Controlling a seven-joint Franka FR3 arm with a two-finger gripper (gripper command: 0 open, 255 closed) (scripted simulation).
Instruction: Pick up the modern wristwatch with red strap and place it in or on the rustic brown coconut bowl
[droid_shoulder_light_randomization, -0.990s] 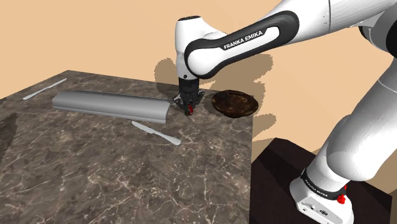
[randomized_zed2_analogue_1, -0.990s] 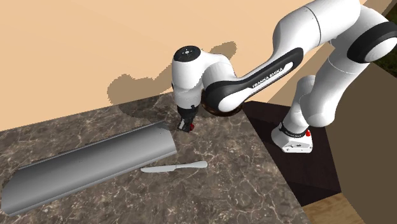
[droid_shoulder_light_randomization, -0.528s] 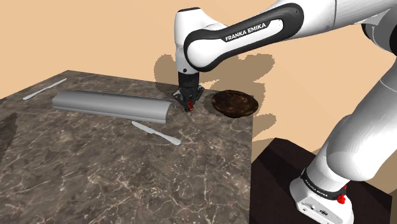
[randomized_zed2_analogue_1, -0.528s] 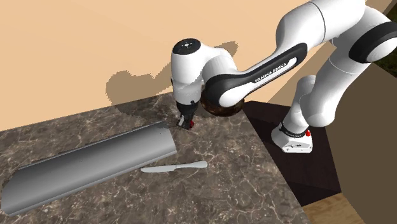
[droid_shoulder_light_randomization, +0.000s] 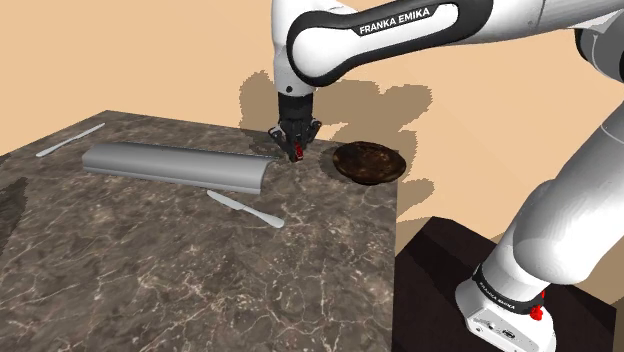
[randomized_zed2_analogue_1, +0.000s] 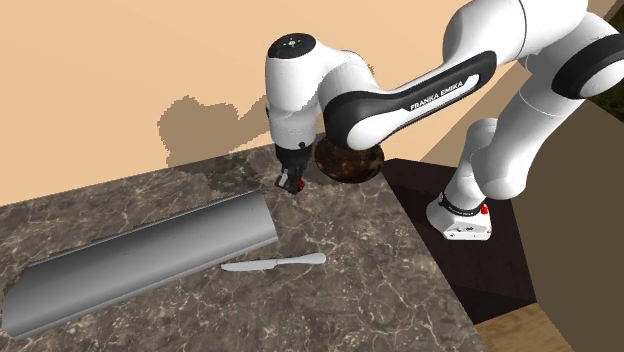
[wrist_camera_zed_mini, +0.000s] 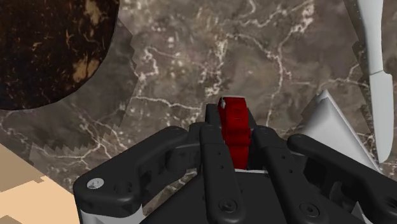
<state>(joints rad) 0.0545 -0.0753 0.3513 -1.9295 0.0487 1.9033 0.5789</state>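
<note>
Stone, dark and veined with white, tops the table (droid_shoulder_light_randomization: 130, 270) I work over. At its far left corner, in the shoulder view, lies a slim grey knife (droid_shoulder_light_randomization: 70, 139). Right of that, a long grey rounded piece (droid_shoulder_light_randomization: 175, 165) lies flat on the stone and runs toward the middle of the table. Just near of its right end lies a second pale knife (droid_shoulder_light_randomization: 245, 208), close to the piece but apart from it.

Next comes my hand (droid_shoulder_light_randomization: 297, 150), pointing straight down over the far part of the table, between the right end of the long piece and the bowl. It is narrowed onto the red-strapped wristwatch (wrist_camera_zed_mini: 234, 130). In the wrist view the red strap stands up between my two black fingers (wrist_camera_zed_mini: 213, 149), which press on it from both sides. The watch hangs in my grip, off the stone. I cannot make out its face.

Right of my hand the dark brown coconut bowl (droid_shoulder_light_randomization: 370, 163) sits on the table near its far right corner. It is near the watch but not beneath it. Its speckled brown inside shows in the wrist view, off to one side of my fingers.

Farther right, off the table, the dark box stand (droid_shoulder_light_randomization: 430, 250) carries my white base. A tan wall (droid_shoulder_light_randomization: 150, 50) rises behind.
</note>
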